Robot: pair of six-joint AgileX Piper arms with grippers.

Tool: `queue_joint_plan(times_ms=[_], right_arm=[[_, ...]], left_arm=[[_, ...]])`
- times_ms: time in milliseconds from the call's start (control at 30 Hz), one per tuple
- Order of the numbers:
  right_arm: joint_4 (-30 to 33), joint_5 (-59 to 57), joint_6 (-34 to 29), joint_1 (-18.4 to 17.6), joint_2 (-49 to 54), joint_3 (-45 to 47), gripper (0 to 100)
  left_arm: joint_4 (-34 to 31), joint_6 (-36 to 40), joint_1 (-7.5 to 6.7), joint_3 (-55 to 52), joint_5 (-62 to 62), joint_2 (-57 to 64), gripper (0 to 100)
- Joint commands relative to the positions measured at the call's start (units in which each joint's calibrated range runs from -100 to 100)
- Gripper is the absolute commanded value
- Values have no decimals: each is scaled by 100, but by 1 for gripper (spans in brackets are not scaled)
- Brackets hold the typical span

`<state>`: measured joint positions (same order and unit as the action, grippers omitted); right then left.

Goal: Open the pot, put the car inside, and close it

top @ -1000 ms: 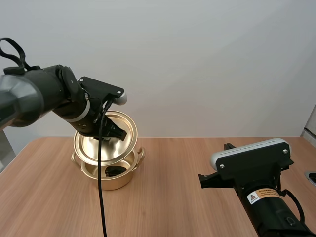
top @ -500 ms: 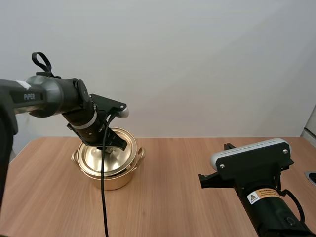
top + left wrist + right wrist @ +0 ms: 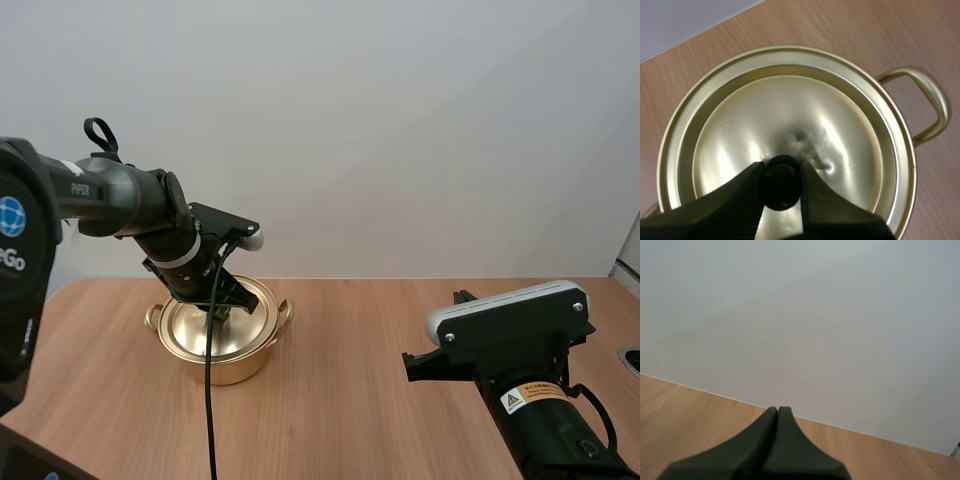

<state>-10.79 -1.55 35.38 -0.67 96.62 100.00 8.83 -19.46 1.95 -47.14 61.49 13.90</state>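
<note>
Our left gripper [image 3: 781,186] pinches the black knob [image 3: 782,175] of the lid [image 3: 790,120]. The lid was tilted a second ago and now sits flat on the pot [image 3: 240,362] at the table's [image 3: 360,400] left. Our right gripper [image 3: 777,412] has its fingers pressed together and hangs unmoved over the table.

Table [image 3: 400,340]: wooden top, light brown, with the grain running from front to back and a matte finish. Wall [image 3: 420,130]: plain, pale grey-white, rising directly behind the table's far edge. Lighting: even and diffuse across the table. Grey strip [image 3: 630,255]: upright, at the table's right end; its identity cannot be told.
</note>
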Motion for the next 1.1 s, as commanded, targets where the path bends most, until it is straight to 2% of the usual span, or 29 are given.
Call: queue_joint_plan(times_ms=[0, 1067], right_arm=[[-2, 6, 2, 1, 3, 0, 0], [-2, 6, 2, 1, 3, 0, 0]], left_arm=[[6, -48, 0, 2, -31, -3, 0], [-76, -48, 0, 2, 105, -343, 0]])
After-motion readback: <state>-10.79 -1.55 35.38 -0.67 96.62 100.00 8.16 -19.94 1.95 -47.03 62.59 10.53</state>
